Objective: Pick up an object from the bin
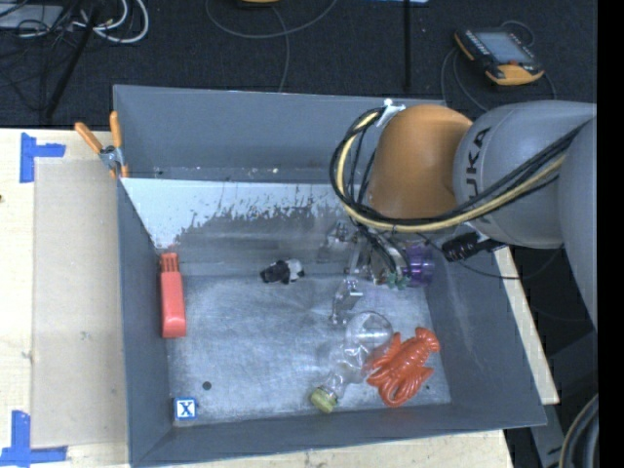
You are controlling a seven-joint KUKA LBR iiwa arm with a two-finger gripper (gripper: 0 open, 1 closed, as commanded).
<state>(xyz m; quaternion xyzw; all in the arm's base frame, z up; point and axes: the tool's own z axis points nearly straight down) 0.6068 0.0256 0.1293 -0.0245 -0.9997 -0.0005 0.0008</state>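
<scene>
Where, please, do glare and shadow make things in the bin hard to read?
Camera view: the bin's back wall carries a bright, streaked sheen; the bin's floor glints in speckles; the clear plastic piece beside the red lobster toy shows mainly by its highlights; the purple thing under the arm sits in its shade.

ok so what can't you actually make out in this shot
All in the camera view:
- purple thing: half hidden by the arm's cables; its kind is unclear.
- clear thing beside the red lobster: see-through, outline lost against the bin floor.
- small black thing: too small to name.
- gripper: whether it touches the clear thing is unclear.
</scene>
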